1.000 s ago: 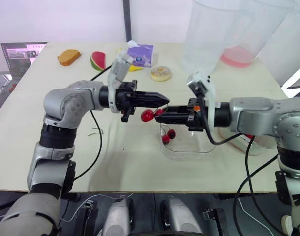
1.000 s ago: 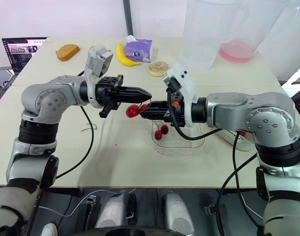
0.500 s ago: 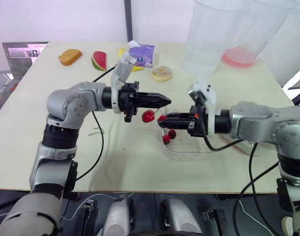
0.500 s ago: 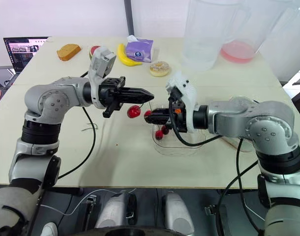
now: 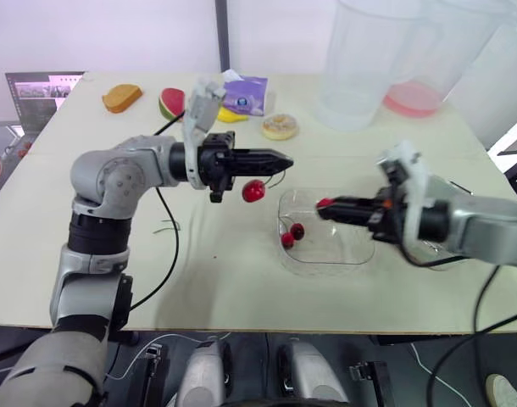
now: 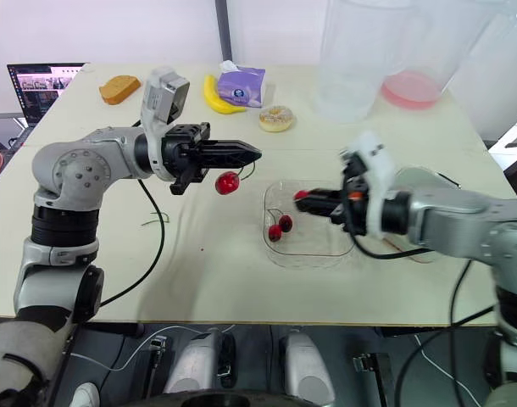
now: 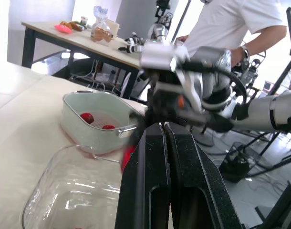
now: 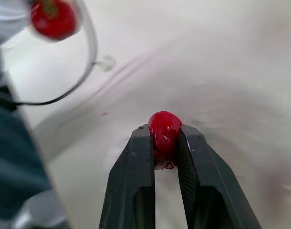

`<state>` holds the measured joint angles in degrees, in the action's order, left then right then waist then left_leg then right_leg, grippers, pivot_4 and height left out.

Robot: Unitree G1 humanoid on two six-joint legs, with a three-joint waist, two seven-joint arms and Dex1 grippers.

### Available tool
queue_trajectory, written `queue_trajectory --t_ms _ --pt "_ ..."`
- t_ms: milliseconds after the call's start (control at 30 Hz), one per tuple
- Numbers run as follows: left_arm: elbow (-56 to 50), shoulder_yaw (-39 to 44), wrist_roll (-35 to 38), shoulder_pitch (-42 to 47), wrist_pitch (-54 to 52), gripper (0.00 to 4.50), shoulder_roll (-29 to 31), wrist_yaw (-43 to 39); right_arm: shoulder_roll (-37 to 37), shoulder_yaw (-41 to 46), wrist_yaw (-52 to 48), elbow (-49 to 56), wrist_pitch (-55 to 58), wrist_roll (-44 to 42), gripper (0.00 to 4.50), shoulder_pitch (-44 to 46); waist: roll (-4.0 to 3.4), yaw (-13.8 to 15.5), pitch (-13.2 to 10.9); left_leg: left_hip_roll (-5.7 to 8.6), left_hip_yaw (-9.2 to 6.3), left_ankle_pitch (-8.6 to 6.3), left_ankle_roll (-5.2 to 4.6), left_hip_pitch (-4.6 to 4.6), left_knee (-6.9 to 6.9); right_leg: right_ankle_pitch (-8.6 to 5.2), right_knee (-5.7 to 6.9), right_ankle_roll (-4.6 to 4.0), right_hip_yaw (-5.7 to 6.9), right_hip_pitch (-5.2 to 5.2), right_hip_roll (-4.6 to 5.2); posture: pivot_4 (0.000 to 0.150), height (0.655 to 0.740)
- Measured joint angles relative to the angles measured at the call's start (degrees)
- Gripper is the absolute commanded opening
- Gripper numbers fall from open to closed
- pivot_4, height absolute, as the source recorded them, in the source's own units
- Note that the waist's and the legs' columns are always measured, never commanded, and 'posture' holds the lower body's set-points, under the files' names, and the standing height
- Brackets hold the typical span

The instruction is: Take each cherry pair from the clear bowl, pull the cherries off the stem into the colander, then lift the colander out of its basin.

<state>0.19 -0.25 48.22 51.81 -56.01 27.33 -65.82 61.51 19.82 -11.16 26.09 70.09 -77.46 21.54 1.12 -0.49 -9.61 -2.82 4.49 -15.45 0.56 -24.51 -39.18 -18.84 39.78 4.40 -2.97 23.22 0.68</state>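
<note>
- The left gripper point(image 5: 286, 158) is over the table point(image 5: 225, 280), just to the left of the clear bowl point(image 5: 343, 248). The left wrist view shows its black fingers pressed together.
- A dangling cherry point(image 5: 253, 192) hangs under that gripper's tips on a thin green stem point(image 5: 271, 176). The stem seems to be pinched between the fingers, though it is too fine to follow right up to them.
- The right gripper point(image 6: 302, 195) reaches in from the right, above the clear bowl. Its fingers are clamped on a gripped cherry point(image 8: 164, 131), one on either side, and the cherry is clear of the bowl's floor.
- The two grippers are apart, with the bowl's left rim between them.
- One cherry pair point(image 5: 291, 235) lies in the bowl near its left wall.
- The left wrist view shows the colander point(image 7: 83, 138) just beyond the bowl, with two cherries point(image 7: 87, 117) inside it.
- At the far end of the table are a bread slice point(image 5: 120, 97), a watermelon slice point(image 5: 169, 103), a tissue pack point(image 5: 242, 91) and a donut point(image 5: 280, 127).
</note>
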Motion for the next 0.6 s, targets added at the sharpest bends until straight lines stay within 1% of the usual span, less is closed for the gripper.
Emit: queue_trajectory --t_ms 67,133,233,300,400,467,500,600 --pt "-0.30 0.77 0.21 -0.16 -0.05 0.00 0.11 0.50 1.34 7.34 2.71 -4.95 -0.36 5.42 0.18 -4.47 0.00 -0.15 0.00 0.01 0.04 0.00 -0.01 0.02 0.01 0.01 -0.07 0.02 -0.02 -0.05 0.01 0.150 0.7400" --pt "-0.45 1.03 0.52 -0.25 -0.10 0.00 0.02 0.93 1.93 10.95 3.38 -5.84 -0.60 9.75 0.18 -9.13 0.00 -0.22 0.00 -0.02 0.02 0.01 0.01 0.03 0.04 0.01 -0.07 0.02 -0.03 -0.05 -0.05 0.150 0.7400" --pt "-0.63 1.02 0.81 -0.37 -0.27 0.00 -0.30 1.33 1.42 12.39 3.58 -5.86 -0.34 15.14 0.18 -15.53 -0.05 -0.62 0.02 -0.04 0.03 0.04 0.07 0.07 0.10 0.01 -0.04 0.02 -0.06 -0.02 -0.10 0.150 0.7400" --pt "-0.90 1.03 0.91 -0.38 -0.52 0.00 -0.32 1.45 0.24 12.41 3.77 -5.55 -0.32 17.78 0.18 -17.60 -0.05 -0.68 0.02 -0.04 0.03 0.05 0.09 0.09 0.10 0.01 -0.02 0.02 -0.07 -0.03 -0.11 0.150 0.7400" --pt "-0.96 1.02 0.98 -0.38 -0.78 0.00 -0.37 1.66 -1.58 12.14 4.12 -5.15 -0.72 20.88 0.18 -18.08 -0.05 -0.55 0.02 -0.02 0.03 0.05 0.09 0.09 0.09 0.01 -0.02 0.02 -0.07 -0.03 -0.11 0.150 0.7400" --pt "-0.95 1.03 0.98 -0.37 -0.78 0.00 -0.37 1.69 -1.96 11.33 4.28 -5.39 -1.35 23.50 1.21 -18.08 -0.05 -0.43 0.02 0.00 0.04 0.05 0.08 0.09 0.09 0.01 -0.03 0.03 -0.07 -0.03 -0.10 0.150 0.7400" --pt "-0.95 1.02 0.98 -0.37 -0.78 0.00 -0.40 1.69 -2.08 11.08 4.29 -5.52 -1.59 24.62 1.48 -18.06 -0.05 -0.39 0.02 0.00 0.04 0.05 0.08 0.08 0.09 0.01 -0.03 0.03 -0.07 -0.03 -0.10 0.150 0.7400" --pt "-0.95 1.02 0.98 -0.37 -0.78 0.00 -0.41 1.71 -4.07 11.19 4.03 -5.98 -1.76 26.57 2.95 -17.06 -0.05 -0.28 0.02 0.00 0.03 0.05 0.08 0.08 0.09 0.01 -0.04 0.03 -0.07 -0.03 -0.10 0.150 0.7400"
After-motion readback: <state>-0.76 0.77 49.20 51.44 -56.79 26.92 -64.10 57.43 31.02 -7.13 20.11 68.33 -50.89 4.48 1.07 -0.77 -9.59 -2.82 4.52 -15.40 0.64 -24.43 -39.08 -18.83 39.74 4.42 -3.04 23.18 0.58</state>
